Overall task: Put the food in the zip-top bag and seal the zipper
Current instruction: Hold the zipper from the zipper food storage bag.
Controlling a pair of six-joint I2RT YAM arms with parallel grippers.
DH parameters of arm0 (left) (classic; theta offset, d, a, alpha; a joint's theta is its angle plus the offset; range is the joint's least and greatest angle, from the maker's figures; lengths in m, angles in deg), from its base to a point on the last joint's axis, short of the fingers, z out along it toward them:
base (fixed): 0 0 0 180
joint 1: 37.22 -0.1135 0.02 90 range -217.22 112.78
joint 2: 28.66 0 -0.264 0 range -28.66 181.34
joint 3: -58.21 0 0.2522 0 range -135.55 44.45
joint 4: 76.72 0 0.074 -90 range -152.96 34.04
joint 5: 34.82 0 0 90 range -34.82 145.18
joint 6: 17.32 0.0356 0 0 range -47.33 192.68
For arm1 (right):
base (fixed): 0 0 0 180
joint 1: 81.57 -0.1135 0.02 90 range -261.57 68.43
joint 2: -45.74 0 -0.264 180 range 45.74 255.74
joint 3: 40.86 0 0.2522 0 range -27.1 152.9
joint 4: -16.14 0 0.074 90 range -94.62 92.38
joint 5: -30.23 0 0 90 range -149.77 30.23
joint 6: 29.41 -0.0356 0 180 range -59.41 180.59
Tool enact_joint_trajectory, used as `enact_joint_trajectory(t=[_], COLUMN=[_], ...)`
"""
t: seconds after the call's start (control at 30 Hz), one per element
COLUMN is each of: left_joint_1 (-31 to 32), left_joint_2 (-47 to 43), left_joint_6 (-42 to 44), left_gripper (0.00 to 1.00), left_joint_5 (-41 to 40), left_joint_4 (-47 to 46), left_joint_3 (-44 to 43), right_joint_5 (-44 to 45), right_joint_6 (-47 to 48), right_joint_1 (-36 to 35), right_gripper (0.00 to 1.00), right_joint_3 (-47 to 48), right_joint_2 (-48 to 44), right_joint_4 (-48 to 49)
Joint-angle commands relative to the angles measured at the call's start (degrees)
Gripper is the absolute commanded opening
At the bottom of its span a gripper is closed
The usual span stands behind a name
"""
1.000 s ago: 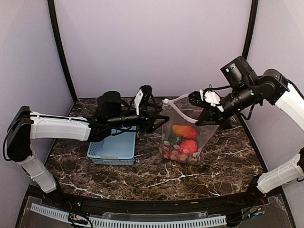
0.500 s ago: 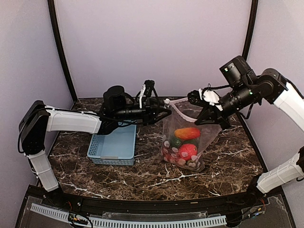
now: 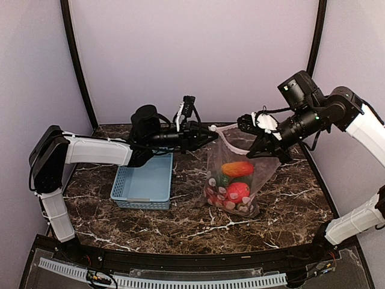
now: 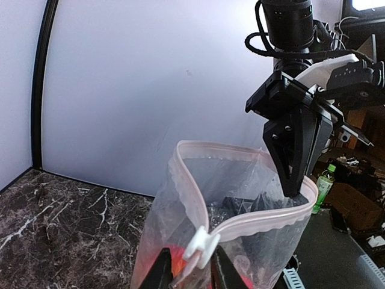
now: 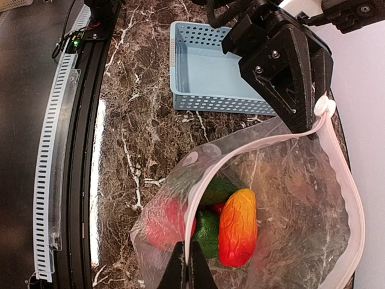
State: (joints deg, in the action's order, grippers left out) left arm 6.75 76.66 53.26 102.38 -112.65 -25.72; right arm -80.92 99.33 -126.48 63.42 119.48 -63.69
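Bag mouth pinned between two arms

The zip-top bag (image 3: 237, 174) hangs between the left fingers (image 5: 289, 78) and right fingers (image 4: 295, 156), which block both ends of its mouth. The middle gapes upward. The blue basket (image 3: 144, 183) stands just left, with bare tabletop (image 3: 186, 223) in front.

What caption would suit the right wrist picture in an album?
Left pincer and right pincer hold a clear plastic zip-top bag of toy produce, mouth open, beside a light blue slotted basket.

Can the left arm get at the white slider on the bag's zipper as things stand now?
Probably yes. The left gripper seems closed around the white slider at the mouth of the zip-top bag, with nothing between them. The right gripper pinches the far end, clear of it.
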Motion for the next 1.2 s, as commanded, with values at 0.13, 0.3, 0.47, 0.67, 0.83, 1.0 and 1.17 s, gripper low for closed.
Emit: enact_joint_trajectory(t=[0.13,0.3,0.47,0.67,0.83,1.0,1.17], left_joint_1=[-0.42,-0.69,-1.17,-1.36,-1.38,-0.77,0.6], left_joint_2=[0.86,-0.1,-3.58,-10.23,-12.63,-15.1,-18.08], left_joint_6=[-2.08,-2.03,-0.91,3.57,1.41,-0.26,1.26], left_gripper=[0.12,0.03,0.01,0.01,0.01,0.01,0.01], left_joint_5=[2.62,2.5,0.75,-4.65,-10.43,-11.54,-13.49], left_joint_4=[-2.12,-1.11,0.72,7.45,9.74,10.51,13.37], left_joint_3=[-2.02,-1.31,2.14,6.93,9.13,11.44,12.58], right_joint_5=[0.62,2.06,4.92,2.24,-1.8,-9.89,-12.65], right_joint_6=[-0.16,-0.03,-0.68,0.9,0.6,-0.61,-2.71], right_joint_1=[0.69,1.02,6.82,11.72,11.68,11.43,9.01], right_gripper=[0.0,0.0,0.0,0.0,0.02,0.2,0.26], right_joint_3=[0.09,-0.09,-2.45,-3.56,-1.04,4.21,9.12], right_joint_2=[0.17,0.03,0.04,-0.69,-0.54,1.22,5.95], right_joint_4=[0.93,1.31,5.57,7.06,6.61,4.35,4.67])
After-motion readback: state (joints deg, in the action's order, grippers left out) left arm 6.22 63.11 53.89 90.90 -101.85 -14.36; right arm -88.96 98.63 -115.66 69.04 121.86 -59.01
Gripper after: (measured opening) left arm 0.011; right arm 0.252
